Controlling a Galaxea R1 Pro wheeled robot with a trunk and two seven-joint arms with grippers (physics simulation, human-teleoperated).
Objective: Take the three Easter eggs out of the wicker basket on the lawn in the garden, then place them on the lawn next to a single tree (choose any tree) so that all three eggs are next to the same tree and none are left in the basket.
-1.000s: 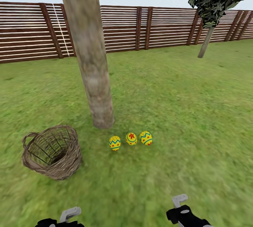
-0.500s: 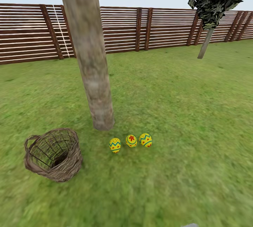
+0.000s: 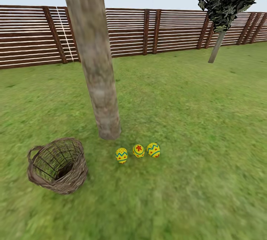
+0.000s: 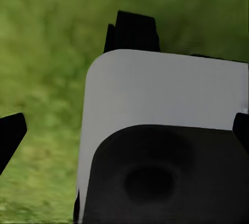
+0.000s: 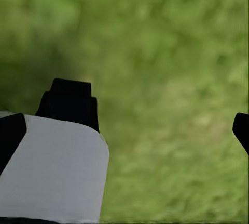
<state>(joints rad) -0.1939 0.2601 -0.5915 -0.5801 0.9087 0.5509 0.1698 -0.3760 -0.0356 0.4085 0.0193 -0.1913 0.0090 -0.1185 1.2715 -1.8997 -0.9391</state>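
Three yellow Easter eggs lie in a row on the lawn, just in front of the tree's thick pale trunk: the left egg, the middle egg, the right egg. The brown wicker basket stands tilted on the grass to the left of them, and I see no egg inside it. My left gripper is open over grass, with a white and black part of the robot in front of it. My right gripper is open over bare grass.
A brown slatted fence closes the garden at the back. A thin-trunked dark tree stands at the far right. Open grass stretches to the right of and in front of the eggs.
Both grippers, seen a second ago at the head view's bottom edge, have dropped out of that view. The camera has shifted slightly; eggs and basket stay put by the trunk.
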